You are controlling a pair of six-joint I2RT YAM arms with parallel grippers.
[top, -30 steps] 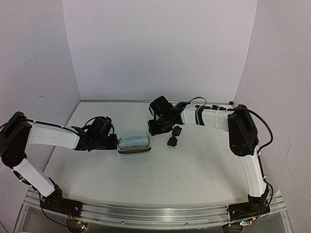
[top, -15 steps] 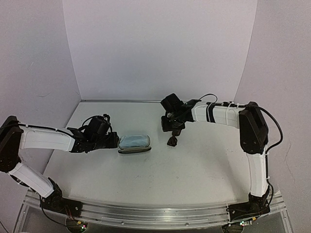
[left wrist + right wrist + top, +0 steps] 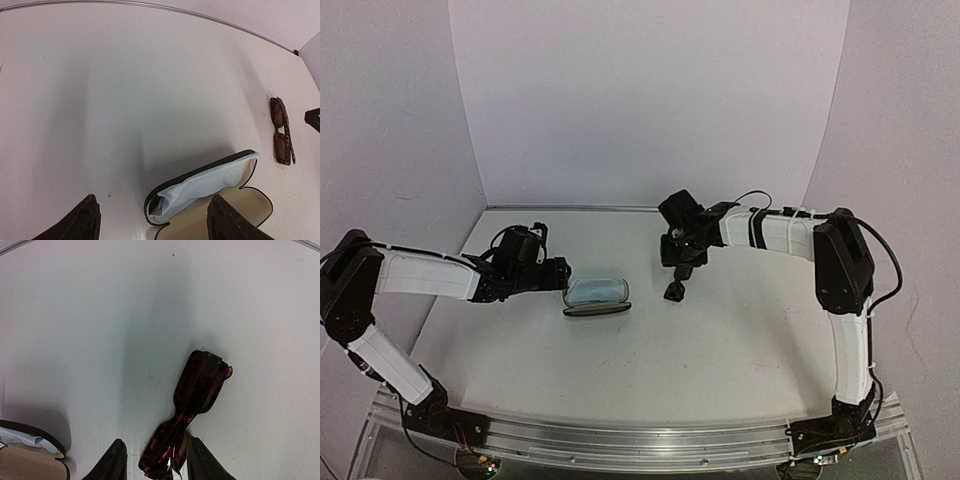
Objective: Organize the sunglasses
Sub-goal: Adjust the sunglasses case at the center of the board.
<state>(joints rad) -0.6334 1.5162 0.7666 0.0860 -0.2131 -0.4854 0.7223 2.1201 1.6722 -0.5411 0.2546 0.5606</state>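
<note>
Task looking early: the sunglasses [image 3: 192, 395] are lying folded on the table [image 3: 650, 370], apart from the open case [image 3: 245, 200], which is holding only a blue cloth [image 3: 200, 185], so pick, placing in case + closing are all remaining, by my est. R end effector [image 3: 156, 450] is hovering part-open, straddling the sunglasses' near end w/ no grip visible; L end effector [image 3: 558, 275] is sitting open + empty just beside the case. Table is showing plain matte white, w/ blank pale walls standing on three sides.
</note>
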